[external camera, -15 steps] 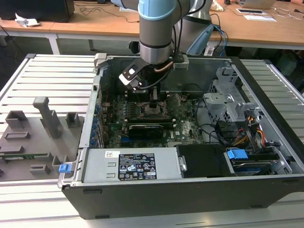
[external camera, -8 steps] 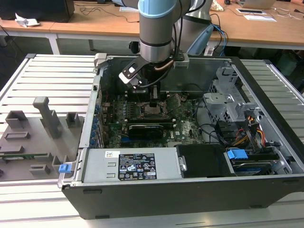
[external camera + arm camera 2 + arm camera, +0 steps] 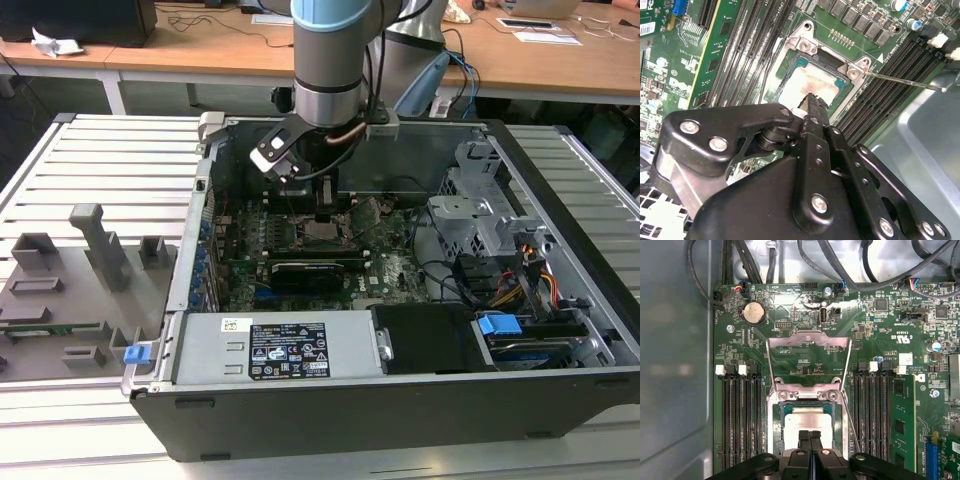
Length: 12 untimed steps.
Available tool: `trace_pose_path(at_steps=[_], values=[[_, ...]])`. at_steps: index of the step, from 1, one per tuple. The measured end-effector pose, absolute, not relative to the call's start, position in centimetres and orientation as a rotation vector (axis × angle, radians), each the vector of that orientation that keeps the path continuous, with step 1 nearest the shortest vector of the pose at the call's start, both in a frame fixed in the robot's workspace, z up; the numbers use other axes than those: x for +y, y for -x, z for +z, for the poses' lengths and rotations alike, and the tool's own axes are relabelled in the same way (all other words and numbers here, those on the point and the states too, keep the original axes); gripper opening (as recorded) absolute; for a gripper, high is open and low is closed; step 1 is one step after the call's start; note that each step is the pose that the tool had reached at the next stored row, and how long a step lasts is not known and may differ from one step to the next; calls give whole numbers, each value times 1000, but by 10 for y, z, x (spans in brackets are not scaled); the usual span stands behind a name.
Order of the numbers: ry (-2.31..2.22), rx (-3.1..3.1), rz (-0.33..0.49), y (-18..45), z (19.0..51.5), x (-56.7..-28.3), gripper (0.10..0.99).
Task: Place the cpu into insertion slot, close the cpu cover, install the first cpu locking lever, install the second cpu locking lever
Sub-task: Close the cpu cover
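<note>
black linkages of the tool (image 3: 810, 436) crowd the first wrist view, its tips pinched together with nothing between them, right over the cpu (image 3: 807, 416). that chip lies flat inside the insertion slot (image 3: 775, 412), so placing looks done. the cpu cover (image 3: 809, 339) stands raised on its hinge, and a thin locking lever (image 3: 905, 82) juts out free. closing the cover seems the step in hand; it would call for pressing the frame's free edge down over the chip.
</note>
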<state>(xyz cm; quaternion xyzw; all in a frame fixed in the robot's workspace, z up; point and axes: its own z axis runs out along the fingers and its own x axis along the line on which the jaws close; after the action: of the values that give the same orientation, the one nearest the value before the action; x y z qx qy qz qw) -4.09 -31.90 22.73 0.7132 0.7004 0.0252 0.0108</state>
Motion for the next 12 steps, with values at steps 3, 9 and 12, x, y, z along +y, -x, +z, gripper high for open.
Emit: trace_pose_path(at_steps=[3, 9, 12], values=[[-2225, 2185, 79, 41, 228, -319, 106], [-2225, 2185, 79, 41, 232, -319, 106], [-2225, 2185, 78, 41, 232, -319, 106]])
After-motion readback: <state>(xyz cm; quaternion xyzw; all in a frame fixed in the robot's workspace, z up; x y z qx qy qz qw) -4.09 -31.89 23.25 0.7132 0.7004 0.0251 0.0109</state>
